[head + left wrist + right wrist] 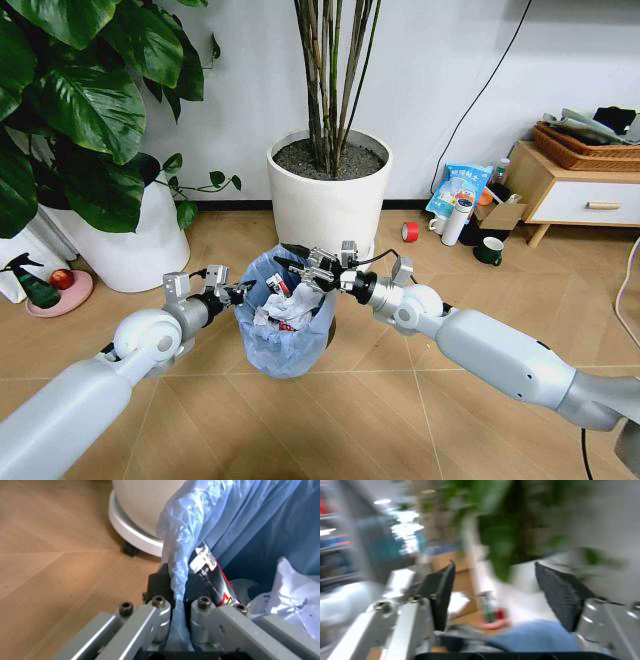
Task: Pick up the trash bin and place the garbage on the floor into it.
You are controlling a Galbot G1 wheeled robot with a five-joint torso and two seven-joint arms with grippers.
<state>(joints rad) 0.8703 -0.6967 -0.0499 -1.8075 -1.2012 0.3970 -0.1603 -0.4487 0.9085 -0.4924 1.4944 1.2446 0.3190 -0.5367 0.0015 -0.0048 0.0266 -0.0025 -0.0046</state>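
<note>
bin: the trash bin [285, 330] hangs off the floor [400, 420] between the two arms, mouth up, long axis close to upright, blue liner spilling over the rim.
left gripper: the left gripper [236, 292] sits at the bin's left rim, and in the left wrist view its fingers [192, 588] are pinched tight on the liner and rim, carrying the bin.
right gripper: the right gripper [300, 268] hovers right over the open mouth, jaws spread wide, nothing between the pads [560, 592].
garbage: white paper wads and a red-and-white wrapper [278, 284] already lie inside, piled together.
key relation: the bin's opening lies directly below the right gripper, so anything let go there falls straight in, i'd judge.
nearer arm: the left is in contact; the right is above, not touching.
backdrop: a large white plant pot [330, 195] stands just behind the bin.
</note>
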